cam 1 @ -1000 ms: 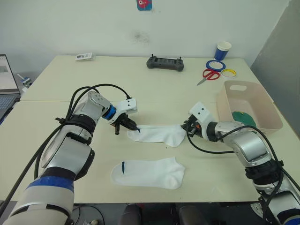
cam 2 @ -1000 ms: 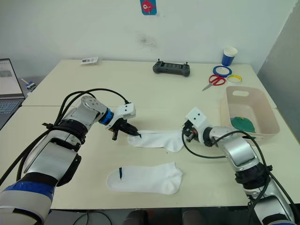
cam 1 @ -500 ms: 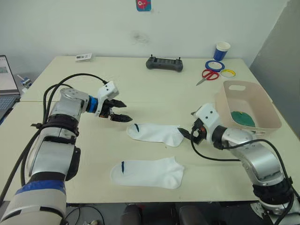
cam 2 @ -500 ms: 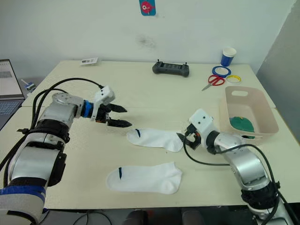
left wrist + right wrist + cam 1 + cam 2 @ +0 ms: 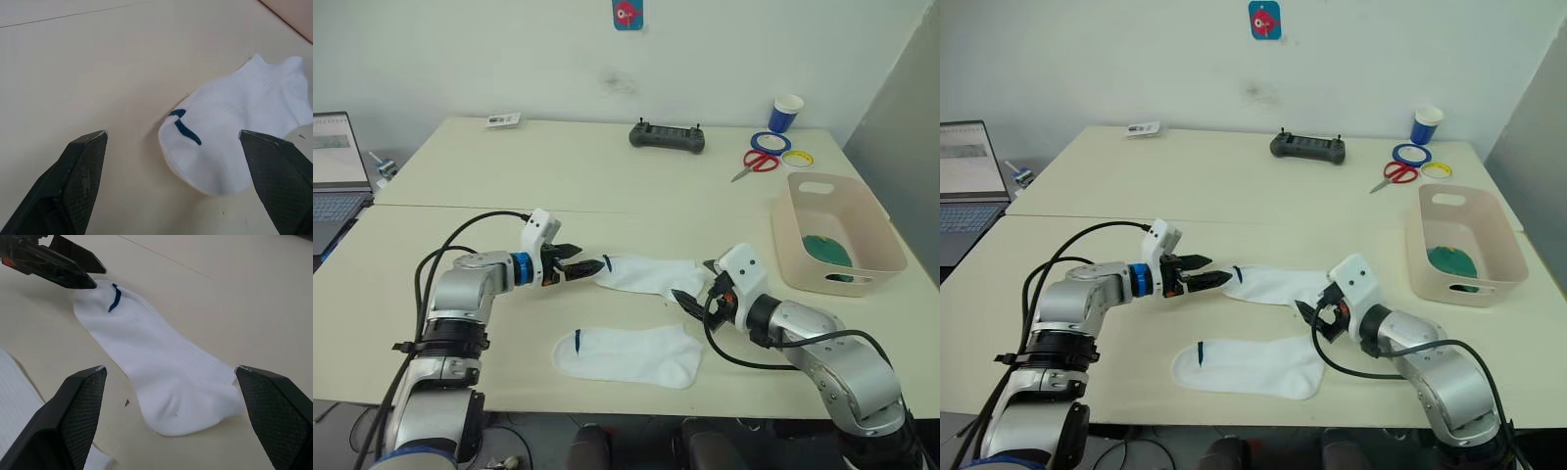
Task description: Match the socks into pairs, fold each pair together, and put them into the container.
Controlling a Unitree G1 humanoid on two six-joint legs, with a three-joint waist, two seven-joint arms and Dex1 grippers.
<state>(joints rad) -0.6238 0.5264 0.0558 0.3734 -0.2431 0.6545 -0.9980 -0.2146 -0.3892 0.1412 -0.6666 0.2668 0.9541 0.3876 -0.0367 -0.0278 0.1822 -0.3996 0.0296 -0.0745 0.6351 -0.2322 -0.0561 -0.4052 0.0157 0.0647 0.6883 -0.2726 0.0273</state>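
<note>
Nearest the desk's (image 5: 431,176) front edge: one white sock (image 5: 628,355), flat, soft ribbed knit, navy mark near its left end. Nothing touches it.

Just beyond it, second white sock (image 5: 651,275), laid flat lengthwise across the desk, its navy-marked end to the left. The two socks lie near each other but apart. Right wrist view shows fine ribbing and a rounded, slightly puckered end (image 5: 181,401); left wrist view shows the navy mark as a short bent stripe on the rounded end.

Left end effector (image 5: 587,266): fingers spread wide, holding nothing, tips at the marked end of the farther sock; whether they touch the fabric cannot be told. Fingers (image 5: 80,171) are black, wedge-shaped, with a cross-hatched grip texture.

Right end effector (image 5: 693,296): fingers also wide apart, empty, low by the other end of the same sock, straddling it in the right wrist view.

Farther right: the container (image 5: 881,257), pale beige-pink smooth plastic, rounded corners, slot handle cutout. A dark green folded bundle (image 5: 826,246) lies inside on its floor.

Far side of desk: black controller (image 5: 667,136), red-handled scissors (image 5: 754,163), blue tape roll (image 5: 767,141), yellow tape roll (image 5: 796,157), blue-and-white paper cup (image 5: 785,112), a small card (image 5: 504,120). Laptop (image 5: 337,182) at far left.
</note>
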